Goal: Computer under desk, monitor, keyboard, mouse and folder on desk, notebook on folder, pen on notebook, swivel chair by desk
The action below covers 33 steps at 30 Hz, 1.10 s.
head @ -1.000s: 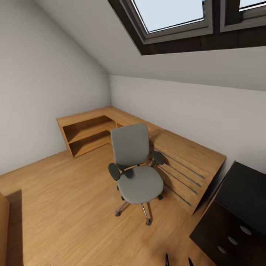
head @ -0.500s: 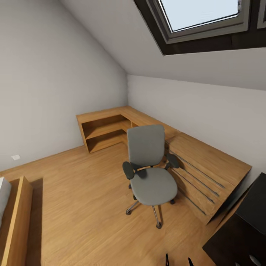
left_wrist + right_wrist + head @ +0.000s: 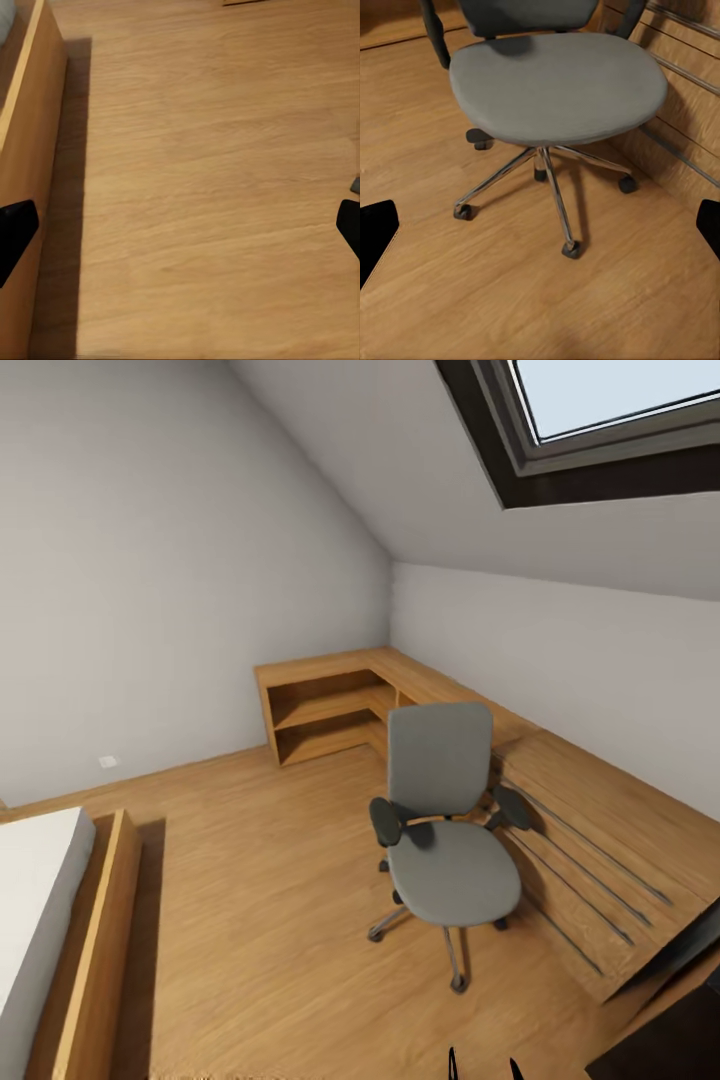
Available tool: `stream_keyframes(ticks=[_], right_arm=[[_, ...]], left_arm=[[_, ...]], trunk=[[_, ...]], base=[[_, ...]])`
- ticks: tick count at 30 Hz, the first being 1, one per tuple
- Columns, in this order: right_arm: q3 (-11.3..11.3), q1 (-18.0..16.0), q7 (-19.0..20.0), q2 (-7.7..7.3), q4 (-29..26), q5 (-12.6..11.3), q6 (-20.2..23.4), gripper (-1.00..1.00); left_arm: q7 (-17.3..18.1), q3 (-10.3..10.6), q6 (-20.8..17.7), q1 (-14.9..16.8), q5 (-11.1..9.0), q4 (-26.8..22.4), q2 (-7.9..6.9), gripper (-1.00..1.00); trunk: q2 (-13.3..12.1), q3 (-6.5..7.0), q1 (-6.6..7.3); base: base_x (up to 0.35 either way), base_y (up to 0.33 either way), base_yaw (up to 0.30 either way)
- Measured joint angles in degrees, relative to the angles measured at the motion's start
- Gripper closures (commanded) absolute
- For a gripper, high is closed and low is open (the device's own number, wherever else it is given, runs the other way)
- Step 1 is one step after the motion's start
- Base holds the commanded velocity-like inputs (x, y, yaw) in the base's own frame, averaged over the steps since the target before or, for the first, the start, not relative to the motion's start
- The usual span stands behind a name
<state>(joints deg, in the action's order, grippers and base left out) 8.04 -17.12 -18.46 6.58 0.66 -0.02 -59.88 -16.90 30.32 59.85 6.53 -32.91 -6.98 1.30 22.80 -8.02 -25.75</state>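
Nearest: left gripper (image 3: 180, 229), fingertips at the 2 side edges of its wrist view, spread wide, nothing between them; below it bare wood floor (image 3: 210, 187) and the wooden bed frame (image 3: 30, 165) just beside.

Right gripper (image 3: 540, 229) likewise spread and empty, looking down on the swivel chair (image 3: 556, 86).

Seat (image 3: 455, 872) is bare grey: no blue folder visible on it from either camera.

Chair stands beside the front of the light-wood low drawer cabinet (image 3: 590, 830), 1 armrest close to it, touching or not I cannot tell. Open shelf unit (image 3: 325, 710) sits in the far corner.

A black corner at the head view's lower right edge is probably the desk (image 3: 665, 1050).

Risks, judged:
- Chair is on casters; a nudge from the base or an arm would roll or spin it into the cabinet.
- Bed frame near the left side: turning tight could clip it.
- Folder unlocated; reaching for the seat would be wasted.
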Motion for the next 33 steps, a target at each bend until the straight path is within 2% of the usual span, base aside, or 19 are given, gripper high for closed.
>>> stream_keyframes(ticks=[22, 33], right_arm=[[0.0, 0.0, 0.0, 0.00, 0.1, 0.1, 0.0, -1.00], [0.0, 0.0, 0.0, 0.00, 0.1, 0.0, 0.0, -1.00]], left_arm=[[0.3, 0.0, 0.0, 0.0, 0.0, 0.0, -0.07, -1.00], [0.3, 0.1, 0.0, 0.0, 0.0, 0.0, -0.07, -1.00]], trunk=[[0.0, -0.16, 0.00], [0.0, -0.08, 0.03]], base=[[0.002, 0.000, 0.286], [0.235, 0.053, 0.270]])
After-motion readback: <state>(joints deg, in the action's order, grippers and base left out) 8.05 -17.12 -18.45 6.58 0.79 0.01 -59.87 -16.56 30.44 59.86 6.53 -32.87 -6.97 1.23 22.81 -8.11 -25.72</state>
